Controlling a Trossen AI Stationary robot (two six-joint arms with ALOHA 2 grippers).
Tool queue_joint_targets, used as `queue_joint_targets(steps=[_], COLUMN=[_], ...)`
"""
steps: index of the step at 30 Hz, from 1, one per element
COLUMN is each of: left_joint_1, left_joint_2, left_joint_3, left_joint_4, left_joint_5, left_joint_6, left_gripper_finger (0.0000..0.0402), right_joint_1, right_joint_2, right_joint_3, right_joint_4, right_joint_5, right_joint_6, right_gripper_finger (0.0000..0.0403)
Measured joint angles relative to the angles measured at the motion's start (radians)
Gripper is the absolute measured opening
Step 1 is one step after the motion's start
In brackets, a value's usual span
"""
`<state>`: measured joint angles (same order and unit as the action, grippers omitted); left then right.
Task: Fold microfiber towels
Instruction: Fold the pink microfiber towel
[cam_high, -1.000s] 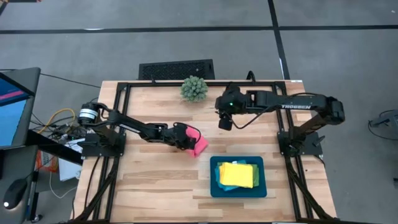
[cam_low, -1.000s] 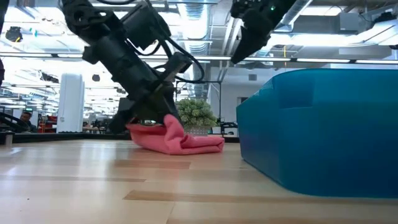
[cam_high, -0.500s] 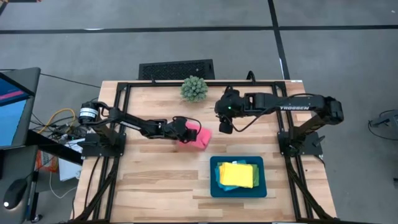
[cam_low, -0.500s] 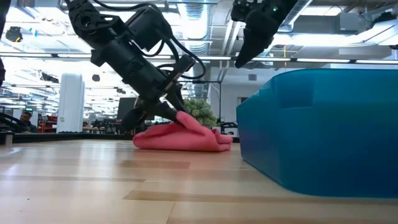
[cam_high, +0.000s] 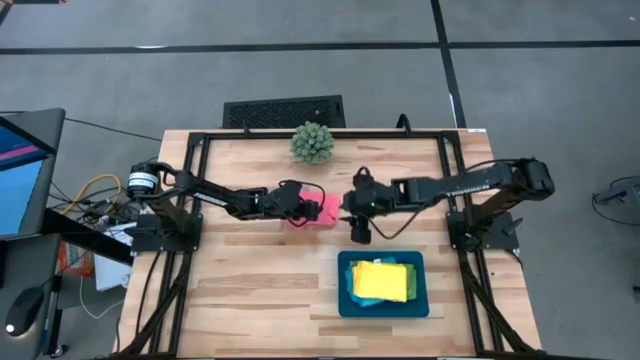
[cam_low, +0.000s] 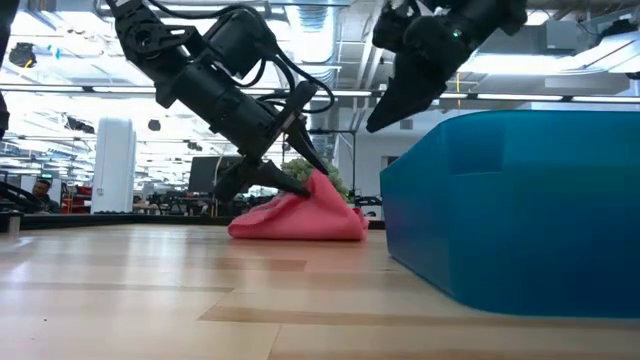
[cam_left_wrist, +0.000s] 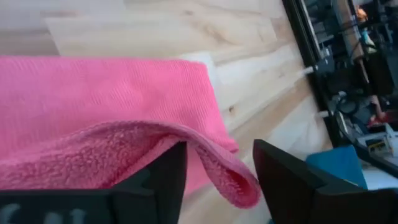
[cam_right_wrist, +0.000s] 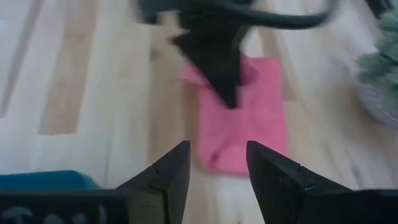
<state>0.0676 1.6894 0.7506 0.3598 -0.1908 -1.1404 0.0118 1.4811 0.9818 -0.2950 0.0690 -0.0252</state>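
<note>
The hot pink towel (cam_high: 325, 211) lies bunched near the table's middle and rises to a peak (cam_low: 322, 182) at my left gripper (cam_high: 306, 207). That gripper is open, with a drooping fold (cam_left_wrist: 219, 167) of the towel between its fingers. My right gripper (cam_high: 347, 213) hangs open just right of the towel and above it (cam_low: 376, 120); nothing is between its fingers. The yellow towel (cam_high: 380, 281) lies on top of others in the teal tray (cam_high: 345, 292). My left gripper comes slanting down from the table's left. The towel's raised upper layer (cam_left_wrist: 163, 138) lies over one open finger (cam_left_wrist: 168, 177); the other finger (cam_left_wrist: 280, 174) stands apart from the cloth. The rest of the towel rests on the table.
The teal tray (cam_low: 510, 200) stands at the near right, close to the towel. A spiky green ball plant (cam_high: 312, 143) sits at the far edge. Bare wood lies to the near left.
My left gripper has gone toward the far edge and a little right, drawing the pink towel's upper layer over, and has opened. The towel now stands bunched in a peak. My right gripper has come down toward the towel and the near edge.
</note>
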Motion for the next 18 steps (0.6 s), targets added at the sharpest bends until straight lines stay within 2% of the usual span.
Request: queue_joint_targets(steps=[8,11,18], left_joint_1=[0.044,0.054,0.056], left_joint_2=[0.000,0.000,0.000], left_joint_3=[0.000,0.000,0.000], left_joint_4=[0.010,0.025,0.054], left_joint_5=[-0.018,-0.018,0.011], left_joint_6=[0.003,0.003,0.054], left_gripper_finger=[0.0214,0.0217,0.0218], right_joint_1=[0.075,0.071,0.075], right_joint_2=[0.048,0.114,0.246], right_joint_3=[-0.095,-0.093,-0.080], right_joint_4=[0.214,0.288,0.404], right_joint_5=[0.041,0.090,0.090], right_joint_6=[0.011,0.018,0.009], right_gripper_finger=[0.0182,0.0182,0.0182])
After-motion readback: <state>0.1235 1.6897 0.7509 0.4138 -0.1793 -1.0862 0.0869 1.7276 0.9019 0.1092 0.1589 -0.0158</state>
